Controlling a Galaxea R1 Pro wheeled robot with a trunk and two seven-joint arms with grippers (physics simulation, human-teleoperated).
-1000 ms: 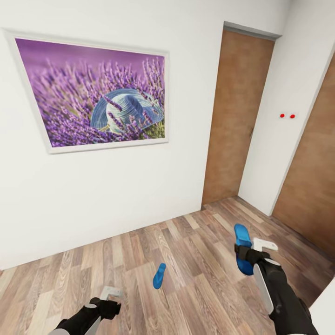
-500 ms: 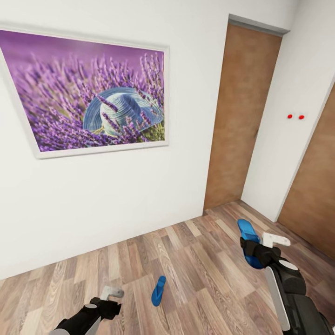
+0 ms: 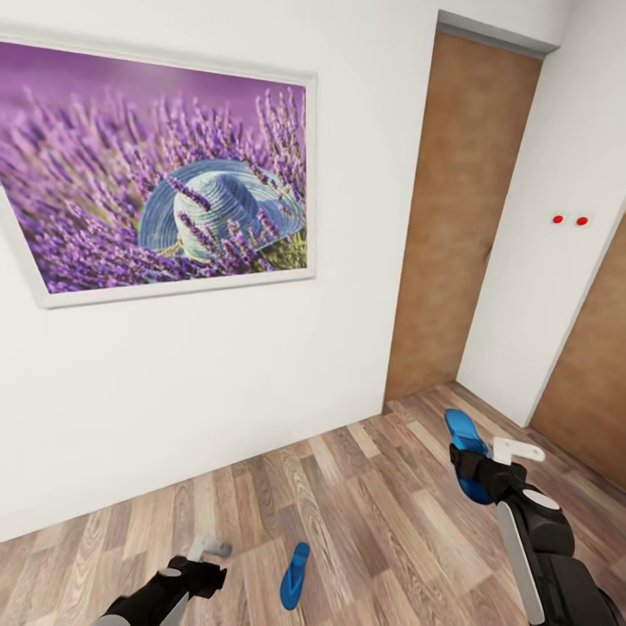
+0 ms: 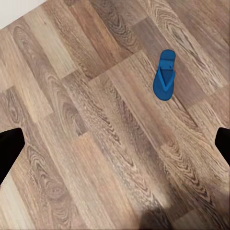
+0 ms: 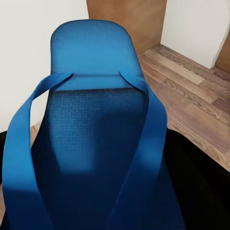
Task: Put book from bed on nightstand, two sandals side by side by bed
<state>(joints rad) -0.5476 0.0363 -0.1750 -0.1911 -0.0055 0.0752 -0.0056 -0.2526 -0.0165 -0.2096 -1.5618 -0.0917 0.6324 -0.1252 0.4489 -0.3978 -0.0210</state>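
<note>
One bright blue sandal [image 3: 295, 574] lies flat on the wood-plank floor between my two arms, a little nearer the left one. It also appears in the left wrist view as the sandal [image 4: 165, 74], well ahead of the fingers. My left gripper [image 3: 207, 554] hangs open over bare planks, its dark fingertips [image 4: 9, 148] spread wide with nothing between them. My right gripper [image 3: 476, 469] is shut on the other sandal [image 3: 463, 439], held above the floor with its sole tilted upward. Close up, this sandal [image 5: 91, 124] shows its blue toe straps.
A white wall with a large framed lavender picture [image 3: 156, 183] stands straight ahead. A brown wooden door [image 3: 461, 217] is at the right of it, and another door [image 3: 591, 400] at the far right. Between them is a white wall corner with two red dots [image 3: 569, 220].
The whole view has shifted as the camera moved toward the wall and right. The picture looms larger and the floor sandal sits lower. The right gripper keeps its hold on the sandal.
</note>
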